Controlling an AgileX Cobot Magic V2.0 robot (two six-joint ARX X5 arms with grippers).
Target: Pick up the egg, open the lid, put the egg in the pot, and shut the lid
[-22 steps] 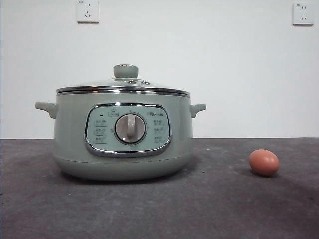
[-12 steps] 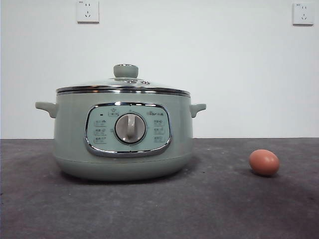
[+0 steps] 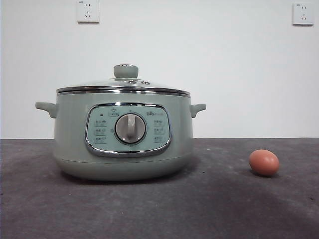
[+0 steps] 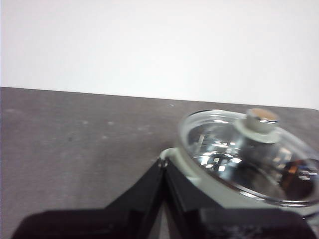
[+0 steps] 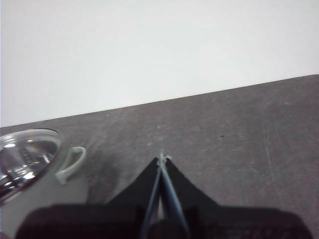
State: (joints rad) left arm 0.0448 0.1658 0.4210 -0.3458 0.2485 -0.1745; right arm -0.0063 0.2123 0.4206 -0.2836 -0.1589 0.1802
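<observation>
Brown-orange egg [image 3: 264, 162] unmoved; lid [image 3: 123, 85] still on pot [image 3: 123, 142].

The left end effector [image 4: 162, 167] is matte black, its two flat jaws tapering like wedges to a narrow tip with a small pale fleck there. The right end effector [image 5: 161, 160] is likewise black and wedge-shaped, with thin bluish-grey inner edges.

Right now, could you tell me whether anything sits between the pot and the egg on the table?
Nothing: in the front view, only bare dark tabletop lies between the pot and the egg.
</observation>
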